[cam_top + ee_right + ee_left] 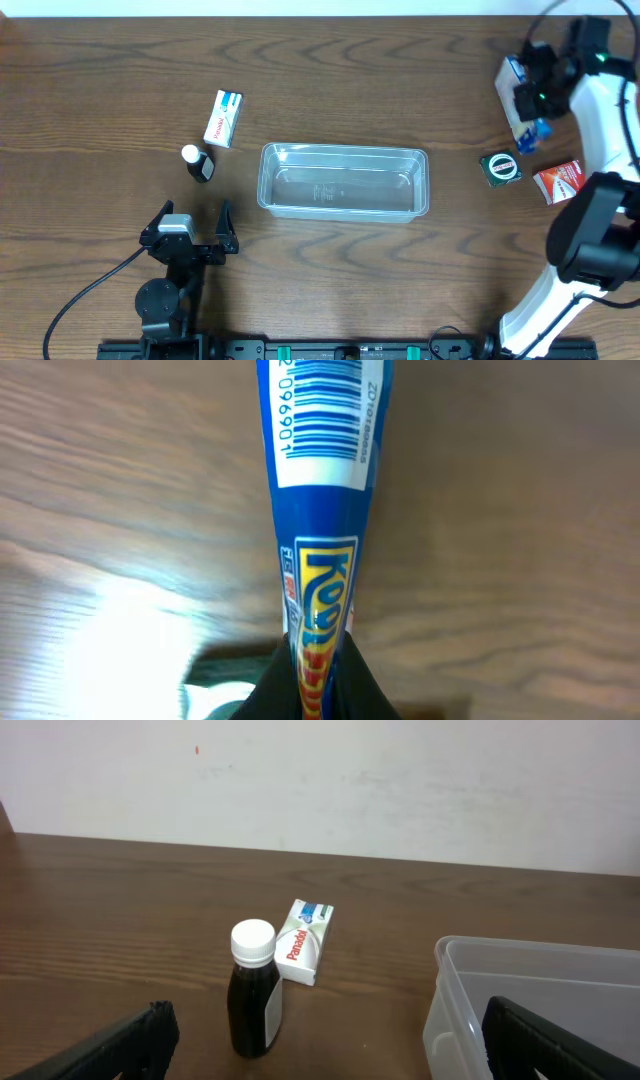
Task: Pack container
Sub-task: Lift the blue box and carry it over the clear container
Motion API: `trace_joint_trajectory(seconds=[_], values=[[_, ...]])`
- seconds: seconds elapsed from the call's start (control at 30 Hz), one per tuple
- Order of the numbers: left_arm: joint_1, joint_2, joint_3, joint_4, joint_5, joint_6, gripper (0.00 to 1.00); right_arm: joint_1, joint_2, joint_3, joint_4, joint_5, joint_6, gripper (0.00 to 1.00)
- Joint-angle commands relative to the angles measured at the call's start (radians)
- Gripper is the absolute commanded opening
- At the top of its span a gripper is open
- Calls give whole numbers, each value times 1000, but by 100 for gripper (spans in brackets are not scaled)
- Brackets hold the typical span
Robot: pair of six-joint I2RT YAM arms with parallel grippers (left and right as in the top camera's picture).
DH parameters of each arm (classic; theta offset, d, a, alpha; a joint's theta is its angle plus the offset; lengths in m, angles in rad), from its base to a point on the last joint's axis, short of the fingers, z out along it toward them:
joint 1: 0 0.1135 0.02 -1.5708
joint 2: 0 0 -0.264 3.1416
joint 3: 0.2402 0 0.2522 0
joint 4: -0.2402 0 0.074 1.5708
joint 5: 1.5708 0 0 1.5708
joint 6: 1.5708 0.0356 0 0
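container: clear tub (343, 181) in the middle of the table (100, 80), long side running left to right.
left gripper: (193, 226) near the front edge, fingers wide apart. tub close by on its right side and a bit further out. tub corner right behind one finger in the left wrist view.
right gripper: (318, 682) far off at the right back corner, well apart from the tub, fingers squeezed tight on a blue pack (320, 460).
in the way: small dark bottle (199, 163) with a white cap, standing up, just ahead of the left gripper and left of the tub.
also on the left: white box (223, 118) lying flat, just behind the bottle.
on the right: square dark green box and a red and white box (560, 181), side by side, between the tub and the table edge.
writing: "panadol" in red on the white box. yellow letters "koo" and a bar code on the blue pack, the rest hidden.
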Motion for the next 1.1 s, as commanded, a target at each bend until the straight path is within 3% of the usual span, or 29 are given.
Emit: trace_joint_trajectory(seconds=[0.0,0.27,0.5,0.73,1.07], values=[[5,-6,-18,-33,18,-1,98,106,-80,96,-21,76,5,1],[5,-6,-18,-33,18,-1,98,385,-148,267,-157,142,-37,1],[5,-6,-18,-33,18,-1,98,579,-217,302,-296,97,-72,1],[5,-6,-18,-33,18,-1,98,693,-216,270,-420,42,-117,1],[5,-6,-18,-33,18,-1,98,725,-213,139,-410,-56,-154,1]])
